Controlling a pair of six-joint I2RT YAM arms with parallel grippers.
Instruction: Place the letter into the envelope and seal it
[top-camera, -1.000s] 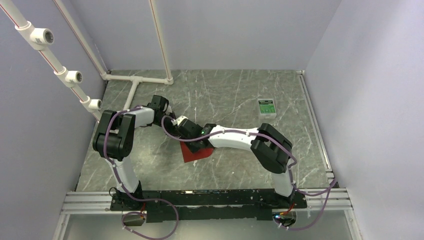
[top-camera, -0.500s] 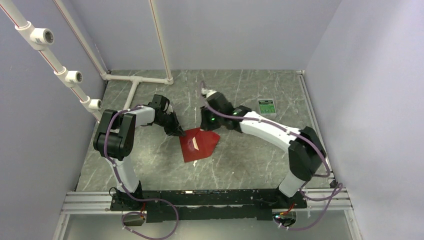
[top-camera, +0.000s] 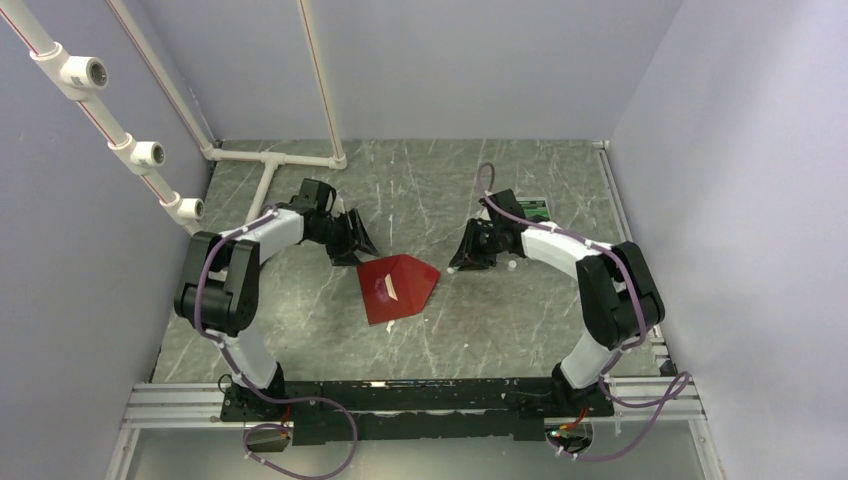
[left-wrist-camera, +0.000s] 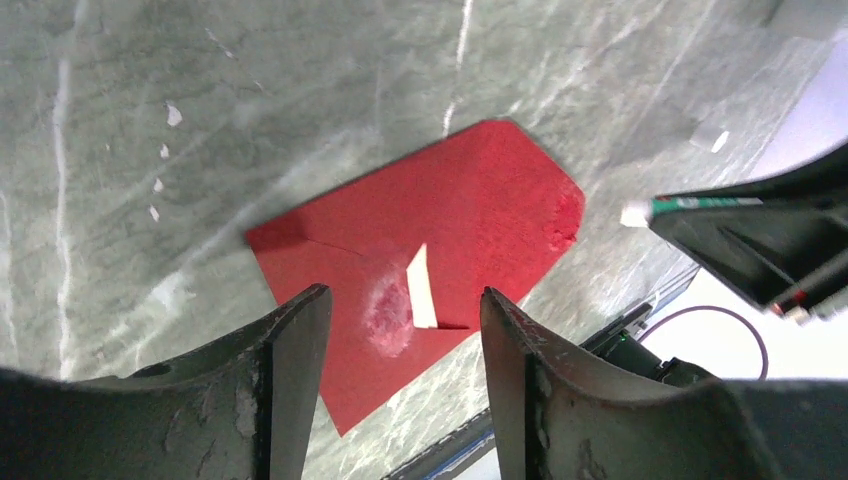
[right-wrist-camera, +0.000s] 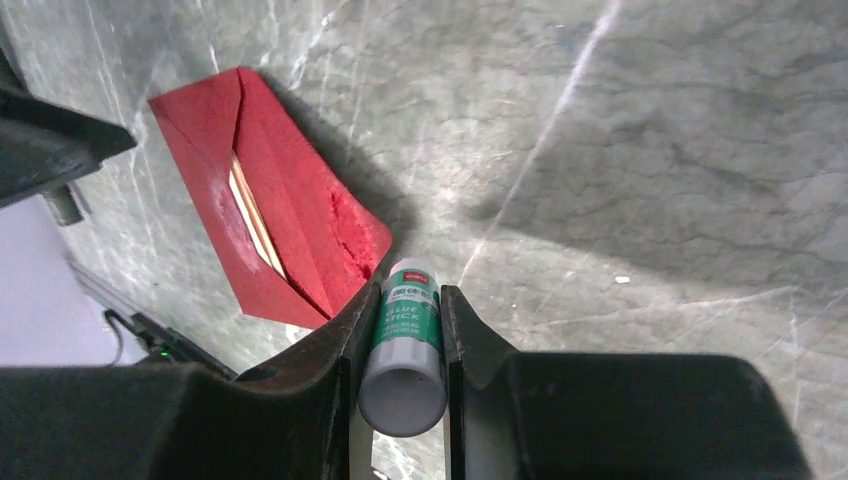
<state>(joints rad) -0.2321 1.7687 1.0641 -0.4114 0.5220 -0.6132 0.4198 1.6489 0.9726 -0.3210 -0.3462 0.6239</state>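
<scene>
Top view, envelope flat between left gripper and right gripper, touching neither, left wrist view, jaws apart, envelope just beyond them, right wrist view, jaws clamped on a glue stick, envelope ahead-left, pale sliver inside, possibly the letter.

Only readable text is on the glue stick pinched between the right gripper jaws: white letters on its green label say "GLUE STICK". There's a small red logo past that, toward the jaw tips, but it's too blurry. Print on the box beyond the jaws is too tiny.
</scene>
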